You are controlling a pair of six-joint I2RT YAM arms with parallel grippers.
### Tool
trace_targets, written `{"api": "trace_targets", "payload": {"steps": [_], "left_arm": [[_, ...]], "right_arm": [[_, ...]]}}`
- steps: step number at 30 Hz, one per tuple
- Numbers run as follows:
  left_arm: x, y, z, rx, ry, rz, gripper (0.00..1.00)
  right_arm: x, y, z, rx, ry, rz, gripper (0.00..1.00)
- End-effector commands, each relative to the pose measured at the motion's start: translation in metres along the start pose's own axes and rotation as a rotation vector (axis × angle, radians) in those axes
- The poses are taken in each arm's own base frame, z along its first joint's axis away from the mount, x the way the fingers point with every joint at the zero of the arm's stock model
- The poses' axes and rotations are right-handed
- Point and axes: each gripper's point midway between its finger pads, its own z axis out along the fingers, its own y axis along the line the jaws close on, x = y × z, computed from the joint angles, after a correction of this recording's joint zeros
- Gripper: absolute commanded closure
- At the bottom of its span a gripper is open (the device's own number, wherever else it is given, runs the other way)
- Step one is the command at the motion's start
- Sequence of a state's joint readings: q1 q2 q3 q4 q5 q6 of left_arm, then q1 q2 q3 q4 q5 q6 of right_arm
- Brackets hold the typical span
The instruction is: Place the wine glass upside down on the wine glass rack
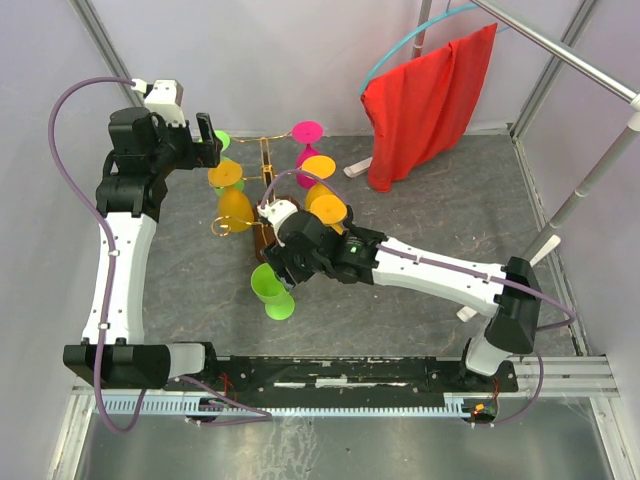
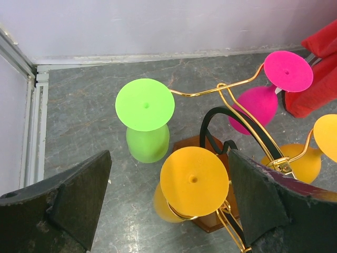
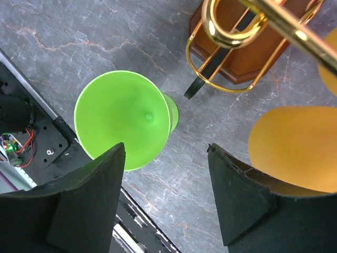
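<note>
Here the right tool [image 3: 166, 158] is held apart and empty beside the wine glass [image 3: 122, 118], centre-left of frame. The bowl should be centred before closing.

The table [image 1: 440, 215] under my arms was grey and marble-veined. Near its middle the wine glass rack [image 3: 258, 63] stood on its dark wooden base; a green wine glass [image 1: 270, 290] stood upright toward the near edge.

A dark grey, marble-veined desk [image 1: 450, 200] is enclosed by plain pale walls [image 1: 300, 50] under even light. A red cloth [image 1: 430, 100] hangs from a silver metal frame [image 1: 590, 75] at the back right, beside a thin blue hoop [image 1: 420, 35].
</note>
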State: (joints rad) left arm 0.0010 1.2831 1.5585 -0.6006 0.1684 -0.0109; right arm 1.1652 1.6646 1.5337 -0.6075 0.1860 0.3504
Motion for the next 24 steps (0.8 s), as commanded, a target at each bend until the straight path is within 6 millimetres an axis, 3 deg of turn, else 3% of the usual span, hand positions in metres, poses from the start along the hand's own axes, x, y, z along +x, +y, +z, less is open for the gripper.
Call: {"api": "trace_targets", "payload": {"steps": [1, 13, 18, 24], "left_arm": [[-0.033, -0.006, -0.012, 0.021, -0.104, -0.019, 0.02], [-0.032, -0.003, -0.014, 0.006, -0.104, -0.019, 0.02], [-0.031, -0.004, -0.022, 0.000, -0.110, -0.012, 0.02], [-0.027, -0.005, -0.025, 0.005, -0.107, -0.011, 0.02]], "right_arm": [[0.000, 0.004, 0.016, 0.000, -0.030, 0.048, 0.29], [-0.009, -0.002, 0.005, 0.028, -0.044, 0.038, 0.29], [0.000, -0.003, 0.012, 0.036, -0.016, 0.033, 0.30], [0.010, 0.007, 0.025, -0.006, 0.013, 0.046, 0.38]]}}
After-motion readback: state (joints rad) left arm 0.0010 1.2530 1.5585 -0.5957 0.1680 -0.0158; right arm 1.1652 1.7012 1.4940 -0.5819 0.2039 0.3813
